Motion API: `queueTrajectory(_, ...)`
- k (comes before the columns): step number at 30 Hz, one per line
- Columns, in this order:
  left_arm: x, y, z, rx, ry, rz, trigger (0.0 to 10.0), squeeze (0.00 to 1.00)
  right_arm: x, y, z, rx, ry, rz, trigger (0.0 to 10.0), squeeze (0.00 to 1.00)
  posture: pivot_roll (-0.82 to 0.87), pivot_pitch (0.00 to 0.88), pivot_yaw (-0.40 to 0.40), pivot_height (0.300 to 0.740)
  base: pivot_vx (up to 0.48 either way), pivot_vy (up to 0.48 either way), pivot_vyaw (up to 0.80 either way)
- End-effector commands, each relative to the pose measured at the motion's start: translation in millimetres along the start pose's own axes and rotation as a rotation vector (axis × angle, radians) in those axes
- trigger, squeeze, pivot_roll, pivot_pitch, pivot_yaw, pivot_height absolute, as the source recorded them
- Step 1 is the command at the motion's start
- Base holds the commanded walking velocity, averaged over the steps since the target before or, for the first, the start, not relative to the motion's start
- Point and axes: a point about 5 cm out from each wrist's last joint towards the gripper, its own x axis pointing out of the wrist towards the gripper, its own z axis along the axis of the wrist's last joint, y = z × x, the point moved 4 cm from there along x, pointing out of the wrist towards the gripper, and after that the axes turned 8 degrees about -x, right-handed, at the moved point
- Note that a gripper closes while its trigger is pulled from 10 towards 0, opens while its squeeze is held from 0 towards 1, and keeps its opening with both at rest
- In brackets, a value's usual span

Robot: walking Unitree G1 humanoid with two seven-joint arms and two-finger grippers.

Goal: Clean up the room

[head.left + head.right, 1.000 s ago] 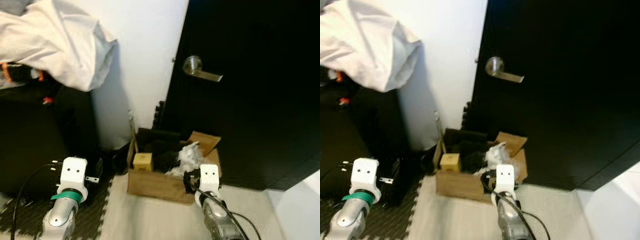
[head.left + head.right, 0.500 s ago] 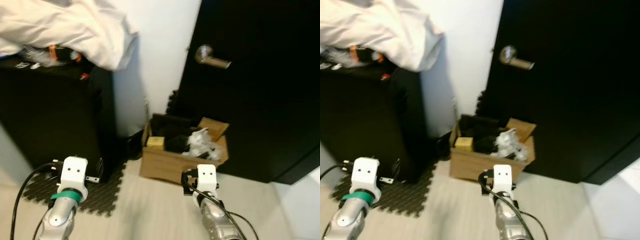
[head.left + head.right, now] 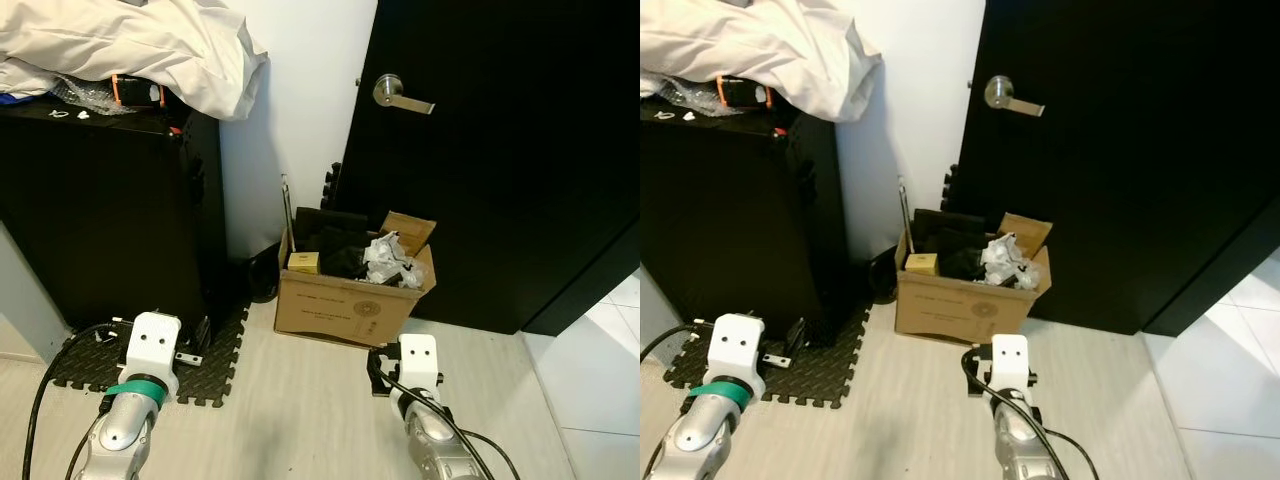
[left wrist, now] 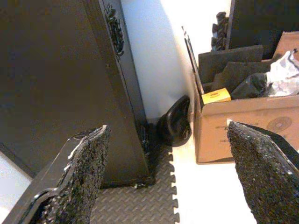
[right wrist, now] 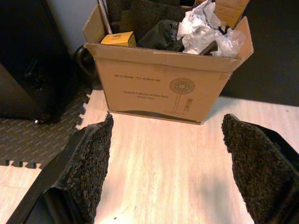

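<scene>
- Even indoor light; the head views are sharp.
- The door (image 3: 500, 160) is nearly featureless black, with a small glint on its handle (image 3: 392, 92).
- Beside the door, the cabinet (image 3: 110, 220) lies in deep shadow.
- Close fingers (image 5: 84, 172) look soft in the wrist views.

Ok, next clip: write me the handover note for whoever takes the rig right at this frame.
Left gripper: open, holding nothing, low over the foam mat beside the black cabinet.
Right gripper: open, holding nothing, above the wood floor facing the cardboard box.
The box sits on the floor by the black door, already holding crumpled paper, a small yellow box and dark foam pieces.
A black round object lies on the floor between cabinet and box. White cloth and small clutter sit on the cabinet top.
Done: cannot tell from these frames. Left: nothing in hand, so pick the next item.
</scene>
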Motion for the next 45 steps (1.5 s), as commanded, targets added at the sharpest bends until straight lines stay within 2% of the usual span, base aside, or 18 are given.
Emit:
queueTrajectory(1, -0.2, -3.0, -2, 0.007, 0.009, -0.015, 10.0, 0.00, -2.2, -5.3, -7, 0.000, 0.019, -0.019, 10.0, 0.00, 0.10, 0.000, -0.013, 0.740, 0.000, 0.000, 0.00)
queueTrajectory(15, 0.9, -4.5, -2, 0.020, 0.014, -0.023, 10.0, 0.00, -2.7, -5.7, -6, 0.011, 0.012, -0.028, 10.0, 0.00, 0.10, 0.000, -0.005, 0.740, 0.000, 0.000, 0.00)
queueTrajectory(17, 1.6, -2.7, -5, 0.034, 0.029, -0.010, 10.0, 0.00, -2.2, -0.9, 0, -0.064, -0.020, 0.002, 10.0, 0.00, 0.10, 0.000, -0.005, 0.740, 0.000, 0.000, 0.80)
queueTrajectory(19, 1.7, -1.9, -7, 0.040, 0.037, -0.002, 10.0, 0.00, -1.7, 0.7, 2, -0.082, -0.028, 0.013, 10.0, 0.00, 0.10, 0.000, -0.005, 0.740, 0.000, 0.000, 0.80)
queueTrajectory(45, 3.0, 5.6, -14, 0.056, 0.069, 0.061, 10.0, 0.00, 3.5, 6.0, 9, -0.093, -0.032, 0.033, 10.0, 0.00, 0.10, 0.000, -0.028, 0.740, 0.000, 0.000, 0.80)
